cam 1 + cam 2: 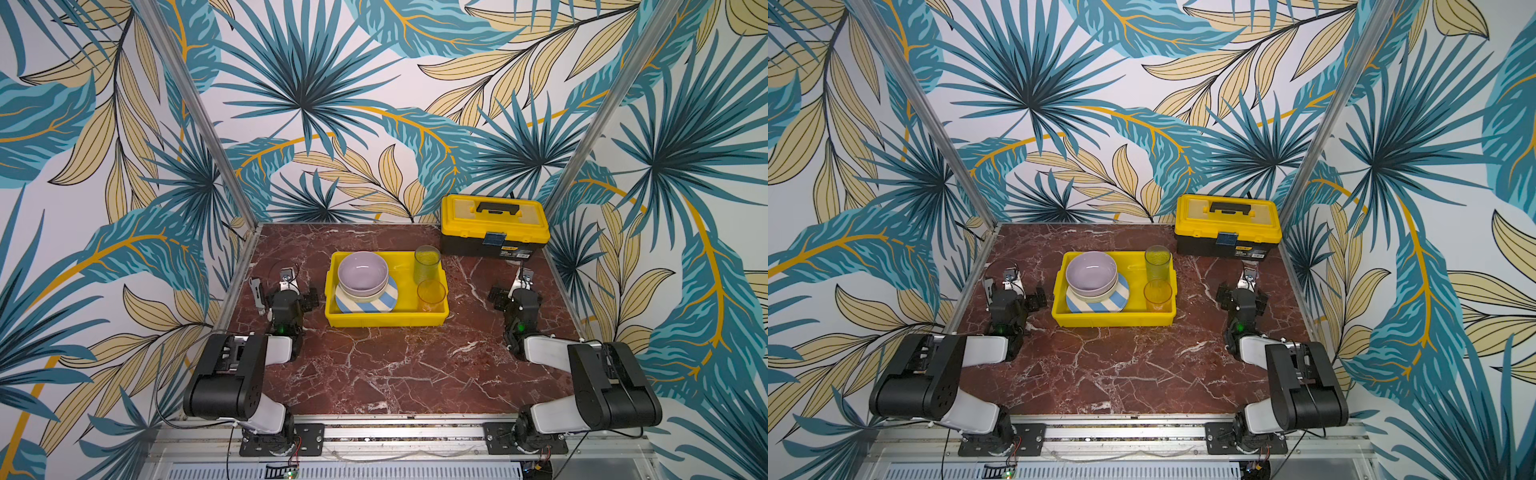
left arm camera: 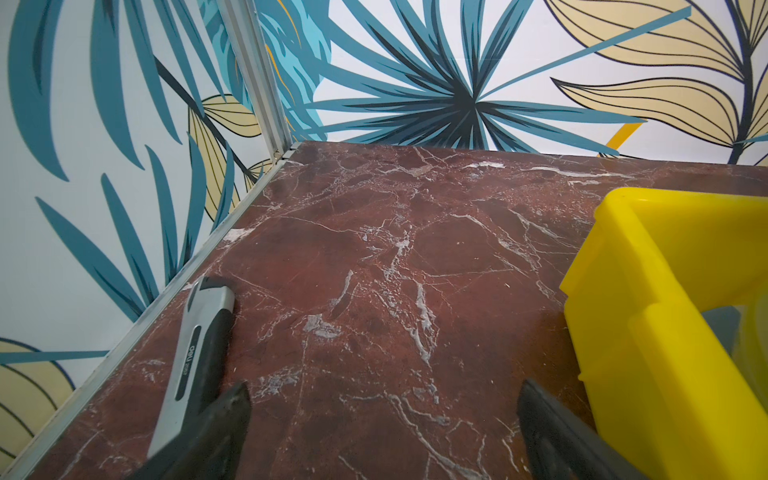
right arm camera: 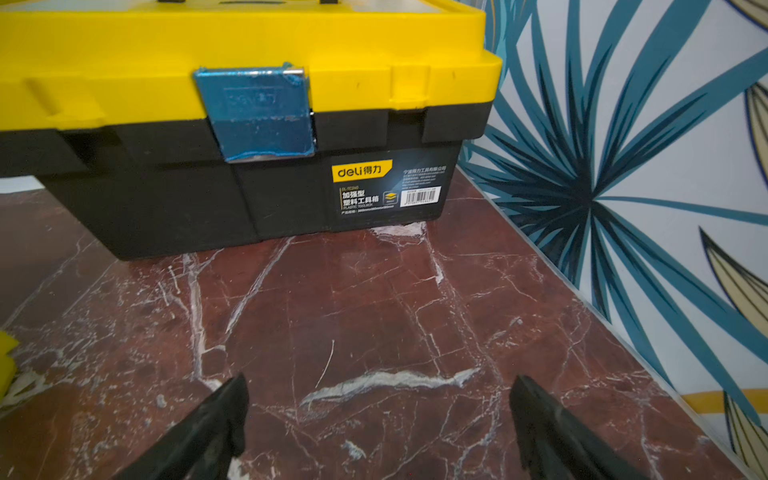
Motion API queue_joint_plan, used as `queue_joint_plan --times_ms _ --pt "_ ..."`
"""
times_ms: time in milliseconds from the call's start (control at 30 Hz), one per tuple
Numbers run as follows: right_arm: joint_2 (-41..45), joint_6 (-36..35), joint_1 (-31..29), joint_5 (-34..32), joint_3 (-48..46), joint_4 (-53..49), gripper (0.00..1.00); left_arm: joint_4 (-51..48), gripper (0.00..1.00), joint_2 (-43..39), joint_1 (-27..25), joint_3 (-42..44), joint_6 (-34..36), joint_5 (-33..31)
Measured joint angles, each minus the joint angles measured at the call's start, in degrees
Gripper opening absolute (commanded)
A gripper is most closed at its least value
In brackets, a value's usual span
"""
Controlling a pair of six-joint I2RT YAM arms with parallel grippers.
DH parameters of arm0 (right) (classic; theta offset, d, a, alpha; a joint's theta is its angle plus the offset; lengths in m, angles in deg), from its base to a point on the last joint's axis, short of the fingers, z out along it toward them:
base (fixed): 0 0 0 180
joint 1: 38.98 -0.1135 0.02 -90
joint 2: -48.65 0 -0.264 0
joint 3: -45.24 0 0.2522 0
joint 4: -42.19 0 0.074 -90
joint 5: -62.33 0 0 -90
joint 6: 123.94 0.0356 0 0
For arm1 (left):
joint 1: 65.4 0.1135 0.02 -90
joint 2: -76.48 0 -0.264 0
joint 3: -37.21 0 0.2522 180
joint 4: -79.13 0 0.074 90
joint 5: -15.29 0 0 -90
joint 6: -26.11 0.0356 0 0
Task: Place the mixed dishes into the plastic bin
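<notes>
Left arm [image 1: 226, 374] and right arm [image 1: 615, 386], folded at the near edge, both hold their jaws wide and empty.
Between them on the red marble tabletop [image 1: 395, 365], the shallow bright yellow plastic bin [image 1: 386, 321] holds a lilac bowl [image 1: 362, 269] stacked over a blue-white striped plate [image 1: 376, 306], and two tinted see-through tumblers [image 1: 427, 262] upright beside it; a yellow-and-black toolbox [image 1: 494, 228] stands behind.
</notes>
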Motion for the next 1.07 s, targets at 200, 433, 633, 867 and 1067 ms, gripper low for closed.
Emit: queue_joint_plan --times_ms 200,433,633,867,1067 --pt "-1.27 -0.70 0.00 1.95 -0.81 1.75 1.00 0.00 1.00 0.00 0.02 0.00 0.55 1.07" --pt "-1.25 -0.72 0.00 2.60 -0.81 3.26 1.00 0.02 1.00 0.00 0.37 0.00 0.61 1.88" --pt "-1.25 -0.72 0.00 2.62 -0.81 3.45 1.00 0.00 1.00 0.00 0.50 0.00 0.59 2.05" --pt "-1.25 -0.74 0.00 2.71 -0.81 3.45 1.00 0.00 1.00 0.00 0.52 0.00 0.59 2.08" --pt "-1.27 -0.72 0.00 2.82 -0.81 3.45 1.00 0.00 1.00 0.00 0.55 0.00 0.59 2.10"
